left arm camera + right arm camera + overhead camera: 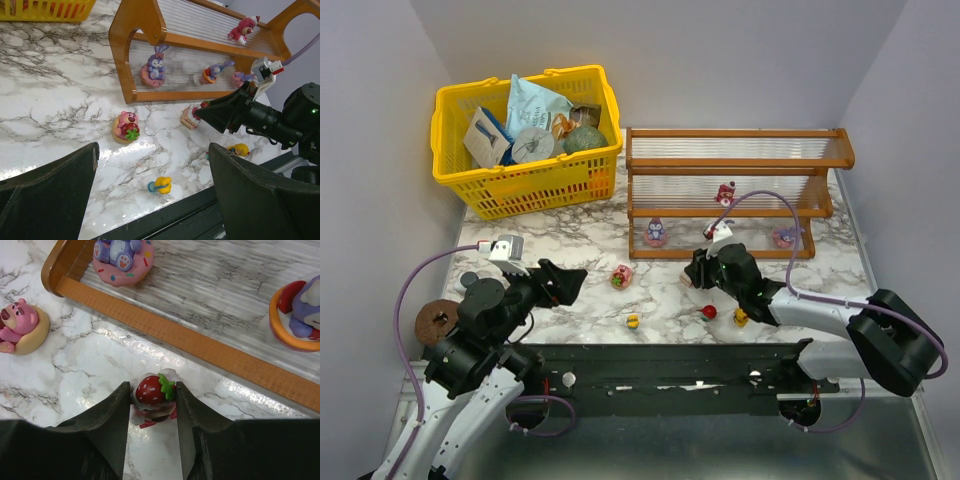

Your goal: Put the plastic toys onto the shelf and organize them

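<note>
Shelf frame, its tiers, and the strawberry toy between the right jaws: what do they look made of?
Shelf frame: looks like wood, orange-brown, visible grain, satin sheen.
Tiers: clear plastic by the look, fine parallel ridges, see-through.
Strawberry toy: probably moulded plastic or resin, glossy highlights, painted seeds; which of the two is unclear.

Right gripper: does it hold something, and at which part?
Yes, the strawberry-topped toy, pinched at its two sides by the right gripper. The left gripper is open and holds nothing.

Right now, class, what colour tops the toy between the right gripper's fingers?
The toy is topped red with pale specks, green leaf; best in right wrist view.
</note>
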`<action>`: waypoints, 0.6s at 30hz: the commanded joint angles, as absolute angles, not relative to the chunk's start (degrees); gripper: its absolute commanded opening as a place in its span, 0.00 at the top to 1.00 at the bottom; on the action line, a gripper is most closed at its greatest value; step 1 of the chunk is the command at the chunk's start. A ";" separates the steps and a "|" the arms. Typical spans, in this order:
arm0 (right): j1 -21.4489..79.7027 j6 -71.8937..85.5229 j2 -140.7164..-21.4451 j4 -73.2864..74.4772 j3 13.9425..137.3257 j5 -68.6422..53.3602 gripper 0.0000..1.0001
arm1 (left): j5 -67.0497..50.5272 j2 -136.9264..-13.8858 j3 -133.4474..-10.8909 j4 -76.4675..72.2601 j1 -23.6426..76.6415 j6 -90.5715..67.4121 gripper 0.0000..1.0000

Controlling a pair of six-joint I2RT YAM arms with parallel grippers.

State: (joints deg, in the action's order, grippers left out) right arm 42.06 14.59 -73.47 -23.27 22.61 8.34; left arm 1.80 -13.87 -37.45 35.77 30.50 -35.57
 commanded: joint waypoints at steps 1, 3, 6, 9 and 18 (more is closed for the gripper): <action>42.45 16.17 -69.89 -18.91 25.57 8.18 0.97 | 0.44 -13.27 -36.91 34.45 30.76 -34.54 0.01; 42.45 17.05 -67.51 -14.43 27.24 6.33 0.99 | 0.35 -13.18 -37.00 34.63 30.76 -34.54 0.01; 42.36 18.63 -60.93 -8.89 28.56 4.84 0.99 | 0.44 -13.18 -37.00 34.63 30.76 -34.54 0.01; 42.45 20.73 -53.81 -2.48 31.36 5.97 0.99 | 0.44 -13.01 -36.91 34.54 30.76 -34.63 0.01; 42.45 23.29 -43.51 18.17 43.67 15.63 0.99 | 1.05 -12.31 -36.91 34.81 30.76 -34.72 0.01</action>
State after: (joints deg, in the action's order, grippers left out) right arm 42.06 21.76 -45.95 6.52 38.57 8.93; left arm 1.72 -13.54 -37.45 35.68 30.50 -35.35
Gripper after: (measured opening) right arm 0.448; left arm 0.988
